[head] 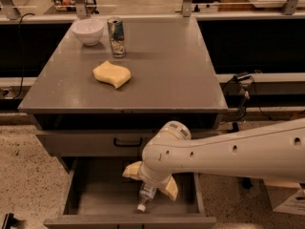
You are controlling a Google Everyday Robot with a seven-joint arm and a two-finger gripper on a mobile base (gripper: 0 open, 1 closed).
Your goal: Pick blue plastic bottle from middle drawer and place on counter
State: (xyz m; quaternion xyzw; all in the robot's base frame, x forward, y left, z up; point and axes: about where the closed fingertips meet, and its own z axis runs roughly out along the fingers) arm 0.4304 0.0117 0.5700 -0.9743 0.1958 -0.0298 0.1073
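The blue plastic bottle [145,196] lies on the floor of the open middle drawer [95,190], its white cap pointing toward the drawer's front wall. My gripper [151,179] reaches down into the drawer from the right, right over the bottle. Its two yellow fingers [133,170] stand apart, one on each side of the bottle's upper part. The wrist hides the bottle's top half, so I cannot tell whether the fingers touch it. The grey counter [167,70] lies above the drawer.
On the counter stand a white bowl [87,31] and a metal can [116,37] at the back left, with a yellow sponge [112,74] in front of them. A closed drawer front with a black handle [127,141] sits above the open drawer. Cables [243,94] hang at the right.
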